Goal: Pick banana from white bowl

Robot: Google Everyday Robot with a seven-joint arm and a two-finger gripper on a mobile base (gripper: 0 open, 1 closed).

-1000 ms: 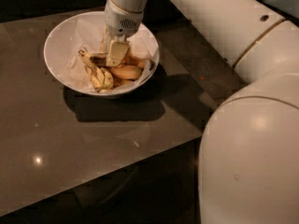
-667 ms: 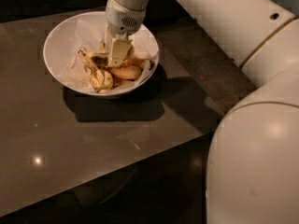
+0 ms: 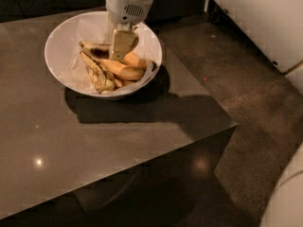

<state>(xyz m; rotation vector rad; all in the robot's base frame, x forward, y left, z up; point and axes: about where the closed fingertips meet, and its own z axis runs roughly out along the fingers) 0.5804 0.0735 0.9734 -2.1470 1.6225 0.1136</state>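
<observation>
Gripper (image 3: 121, 45): upper centre of the frame, over the white bowl (image 3: 60, 39), its tip just above the other fruit. Whether it is spread or closed cannot be told.

Just right of and below the tip: a smooth orange-yellow fruit (image 3: 125, 71). Held in the gripper: the banana (image 3: 96, 71), long, curved and dark-bruised, raised just over the other fruit.

The bowl stands in the upper left on a dark table (image 3: 104, 145). A white robot body (image 3: 265, 18) fills the upper right.
</observation>
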